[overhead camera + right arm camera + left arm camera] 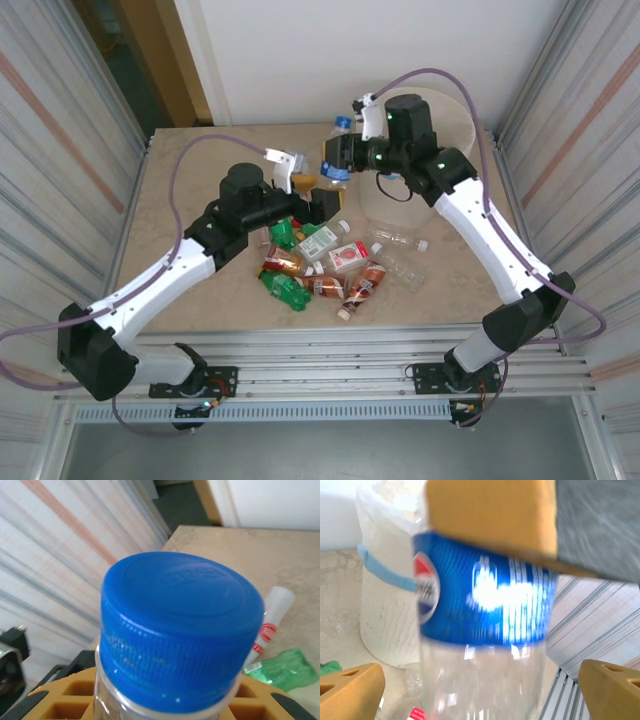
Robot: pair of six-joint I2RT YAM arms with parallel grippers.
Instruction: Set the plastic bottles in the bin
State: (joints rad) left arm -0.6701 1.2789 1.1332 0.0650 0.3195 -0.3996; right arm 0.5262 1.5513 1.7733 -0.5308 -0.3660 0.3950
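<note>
A beige stone-patterned surface (190,170) sits between ribbed metal walls (60,140), with a white wall behind.

The right end effector (336,158) is clamped on a blue-capped bottle (341,125), holding it upright above the surface. In the right wrist view the blue cap (180,625) looms close to the lens, with the yellow fingers (55,695) pressed in just below the bottle's neck.

The left end effector (325,192) sits just below and beside the right one. Its yellow fingers (350,685) are spread wide on either side of the same bottle (485,605), with a gap showing on each side. The bottle has a clear body and a blue label.

The bin (462,118), cream with a blue-edged liner, stands below the right arm's wrist, partly hidden by that arm. In the left wrist view the bin (385,605) appears behind the held bottle, to its left.

The other plastic bottles (325,262) lie in a loose heap on the surface, nearer the arm bases than both end effectors. Among them are a green bottle (286,290) and brown-filled ones. The right wrist view shows a green bottle (285,667) and a clear one with a red and white label (272,620) lying beyond the cap.
</note>
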